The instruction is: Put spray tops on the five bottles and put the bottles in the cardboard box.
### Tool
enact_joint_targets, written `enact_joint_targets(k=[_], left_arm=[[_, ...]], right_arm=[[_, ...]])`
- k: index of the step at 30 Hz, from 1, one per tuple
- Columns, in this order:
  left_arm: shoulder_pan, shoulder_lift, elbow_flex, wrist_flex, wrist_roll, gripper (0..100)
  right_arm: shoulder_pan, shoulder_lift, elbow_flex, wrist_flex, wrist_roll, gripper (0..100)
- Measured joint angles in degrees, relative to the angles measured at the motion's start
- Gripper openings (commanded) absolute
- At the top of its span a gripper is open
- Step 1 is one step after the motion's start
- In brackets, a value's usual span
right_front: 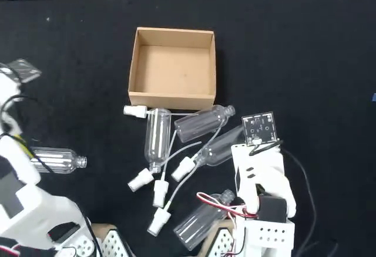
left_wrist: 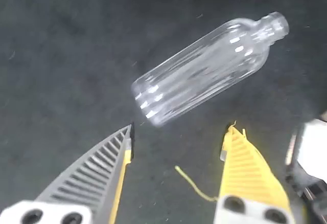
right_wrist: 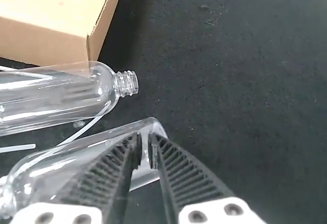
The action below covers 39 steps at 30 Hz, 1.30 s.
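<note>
Box (right_front: 171,100), bottles (right_front: 157,137), spray tops (right_front: 141,180) on table (right_front: 305,63)

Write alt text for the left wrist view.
A clear bottle with no spray top lies on its side on the black table. The left arm's end effector is open just short of it, and its grey and yellow fingers do not touch it.

right gripper (right_wrist: 144,144) (jaws nearly together) over a clear bottle (right_wrist: 51,163); uncapped bottle (right_wrist: 51,98) beside the cardboard box (right_wrist: 51,19)
</note>
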Motion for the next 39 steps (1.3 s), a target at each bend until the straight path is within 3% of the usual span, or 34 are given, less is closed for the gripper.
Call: enact_joint_targets(k=[7,21,32,39], left_arm=[[4.84,0.00,10.90,-5.10,-0.79,31],[3.16,0.00,19.69,-17.93,-2.55,32],[1.93,0.00,22.77,-19.96,-2.64,32],[1.93,0.00,28.66,-29.19,0.44,32]], right_arm=[[0.00,0.00,0.00,0.00,0.00,1.2],[0.00,0.00,0.00,0.00,0.00,1.2],[0.00,0.00,0.00,0.00,0.00,1.2],[0.00,0.00,0.00,0.00,0.00,1.2]])
